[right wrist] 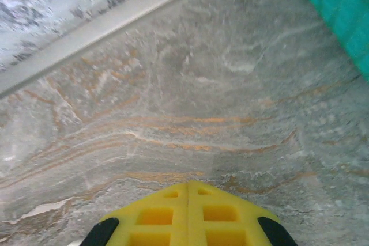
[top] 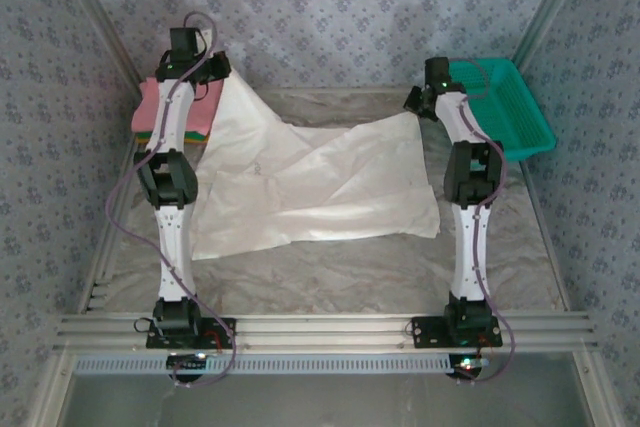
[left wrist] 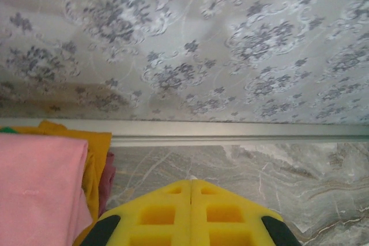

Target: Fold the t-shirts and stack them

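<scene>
a white t-shirt (top: 310, 182) lies spread and creased across the middle of the marbled table (top: 330, 267), between the two arms. its far left corner rises in a peak to the left gripper (top: 217, 69), and its far right corner reaches the right gripper (top: 413, 101), so the far edge sags between them while the near hem rests flat on the table.

in the left wrist view the left gripper (left wrist: 191, 181) has its yellow fingers (left wrist: 158, 214) pressed together along a thin seam. it looks to be pinching the shirt's corner. the right gripper (right wrist: 188, 184) also has its yellow fingers (right wrist: 222, 214) pressed tight, held low over the bare marbled surface. the cloth between them is hard to make out from the wrist, though the overhead view puts the shirt's corner right at its tip.

at the far left corner of the table, just beside the left gripper, sits a pile of folded shirts. the pink shirt (left wrist: 40, 188) is on top, an orange shirt (left wrist: 99, 154) lies under it, and a sliver of the green shirt (top: 207, 134) shows at the pile's edge. a teal basket (top: 505, 107) stands at the far right corner, close to the right gripper, and its edge (right wrist: 340, 10) shows from that wrist.
</scene>
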`<state>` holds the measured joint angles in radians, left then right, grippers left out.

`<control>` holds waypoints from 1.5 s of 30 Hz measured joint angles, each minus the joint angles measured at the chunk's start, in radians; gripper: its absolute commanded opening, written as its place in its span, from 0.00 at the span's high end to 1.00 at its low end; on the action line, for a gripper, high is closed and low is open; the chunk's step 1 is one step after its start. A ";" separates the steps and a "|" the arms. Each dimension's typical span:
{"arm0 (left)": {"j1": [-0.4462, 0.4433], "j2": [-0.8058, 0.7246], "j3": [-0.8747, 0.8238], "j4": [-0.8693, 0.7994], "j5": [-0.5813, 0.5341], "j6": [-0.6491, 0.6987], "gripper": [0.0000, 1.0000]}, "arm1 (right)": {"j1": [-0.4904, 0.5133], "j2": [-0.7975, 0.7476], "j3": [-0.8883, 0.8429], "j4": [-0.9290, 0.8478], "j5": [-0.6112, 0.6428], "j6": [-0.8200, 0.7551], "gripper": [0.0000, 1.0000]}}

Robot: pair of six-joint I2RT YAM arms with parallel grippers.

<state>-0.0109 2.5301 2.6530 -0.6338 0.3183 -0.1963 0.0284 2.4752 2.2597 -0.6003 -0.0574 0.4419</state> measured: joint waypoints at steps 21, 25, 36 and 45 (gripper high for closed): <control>-0.028 -0.530 -0.877 0.370 -0.080 0.206 1.00 | -0.022 -0.176 -0.220 0.108 -0.014 -0.189 1.00; -0.027 -0.610 -1.023 0.416 -0.121 0.242 1.00 | -0.021 -0.192 -0.265 0.171 -0.037 -0.208 1.00; -0.028 -0.949 -1.429 0.604 -0.281 0.293 1.00 | -0.033 -0.318 -0.513 0.291 -0.037 -0.254 1.00; -0.003 -0.993 -1.573 0.671 -0.387 0.278 1.00 | -0.036 -0.405 -0.610 0.373 -0.031 -0.272 1.00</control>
<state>-0.0139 1.5368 1.0798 0.0372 -0.0689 0.0814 -0.0078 2.0705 1.6493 -0.2268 -0.0887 0.1699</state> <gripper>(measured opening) 0.041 0.059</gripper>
